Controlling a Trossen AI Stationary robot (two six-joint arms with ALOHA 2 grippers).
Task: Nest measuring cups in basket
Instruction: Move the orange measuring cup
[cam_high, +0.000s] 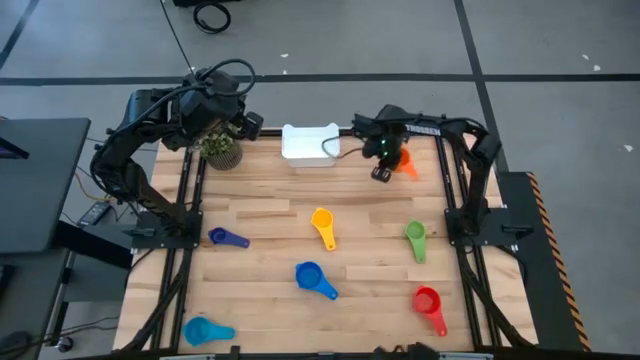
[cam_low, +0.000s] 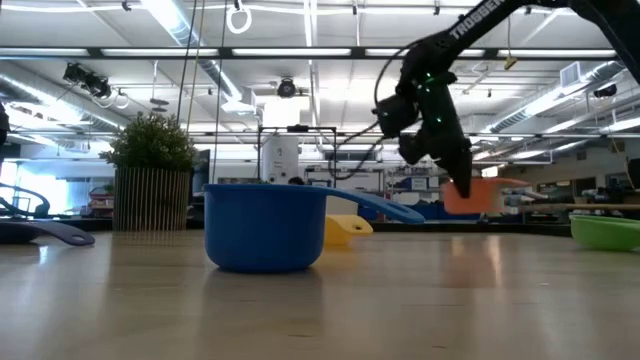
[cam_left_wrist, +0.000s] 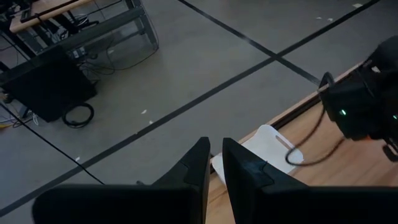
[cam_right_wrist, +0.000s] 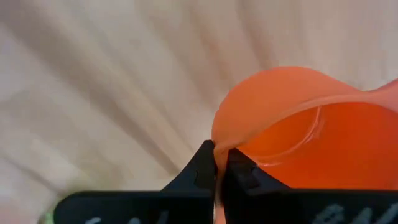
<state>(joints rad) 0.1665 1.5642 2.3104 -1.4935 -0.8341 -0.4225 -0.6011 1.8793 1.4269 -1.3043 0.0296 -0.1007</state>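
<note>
My right gripper (cam_high: 383, 168) is near the far right of the table, shut on the orange measuring cup (cam_high: 405, 164), to the right of the white basket (cam_high: 310, 143). The other cups rest on the wood: yellow (cam_high: 322, 226), green (cam_high: 416, 240), mid blue (cam_high: 314, 279), red (cam_high: 430, 306), dark blue (cam_high: 228, 237) and light blue (cam_high: 205, 330). My left gripper (cam_left_wrist: 214, 155) hangs slightly open and empty above the table's far left corner, near the potted plant (cam_high: 220, 148). My right gripper pinches the orange cup's bowl wall at the rim (cam_right_wrist: 217, 134), one finger inside the bowl and one outside. The fingers come from above, pointing down. The cup (cam_low: 478, 195) hangs beside the fingertips, clear of the table.
The plant (cam_low: 150, 185) stands just left of the basket at the far edge. A dark cable (cam_left_wrist: 305, 146) runs over the basket's right end. Bare wood lies between the basket and the scattered cups. The light blue cup (cam_low: 265, 225) stands nearest the front.
</note>
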